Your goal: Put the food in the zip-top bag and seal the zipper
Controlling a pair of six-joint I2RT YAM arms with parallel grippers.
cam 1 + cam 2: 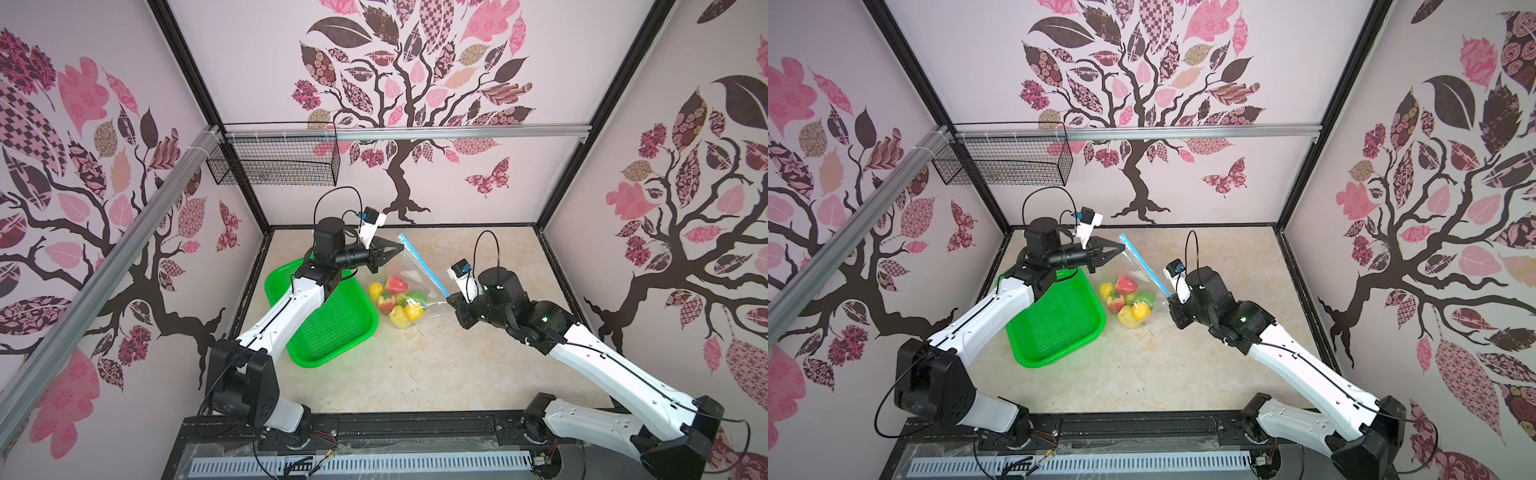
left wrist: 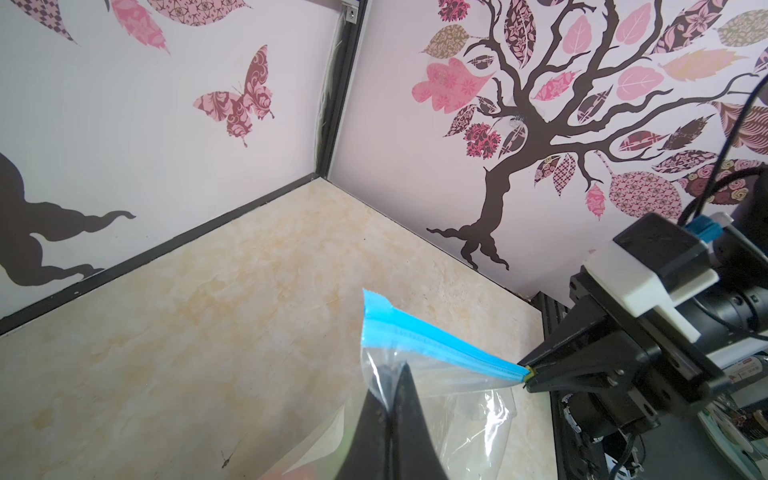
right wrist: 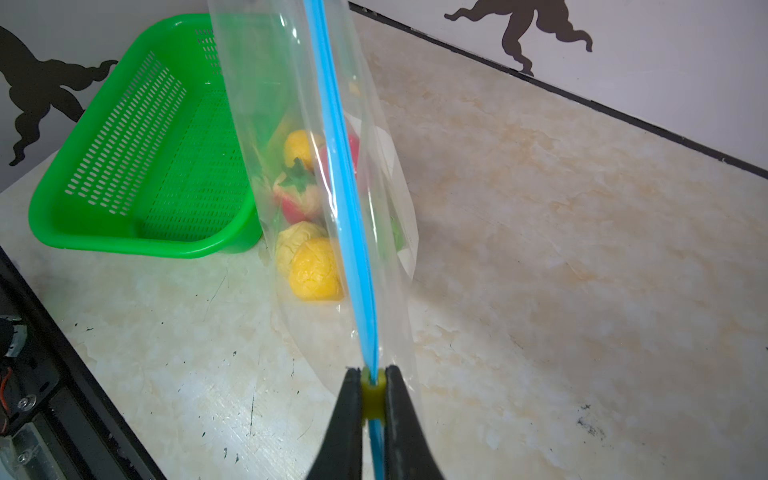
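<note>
Zip-top bag [image 1: 409, 272]: hanging mid-table, stretching between both grippers, lower part sitting on the table [image 1: 457, 365] just right of the green basket [image 1: 332, 328].
Food [image 1: 397, 301]: lying heaped inside the bag's bottom.
Zipper [image 1: 420, 261]: running taut from far end to near-right end.
Left gripper [image 2: 395, 374]: pinching clear plastic just below the zipper's far end.
Right gripper [image 3: 374, 386]: clamping the yellow slider [image 3: 372, 399] at the near-right end.

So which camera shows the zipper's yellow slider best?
The right wrist view: the slider sits close up, pinched in the right pincer. The left wrist view shows only a sliver. In both top views it is too small to see.
</note>
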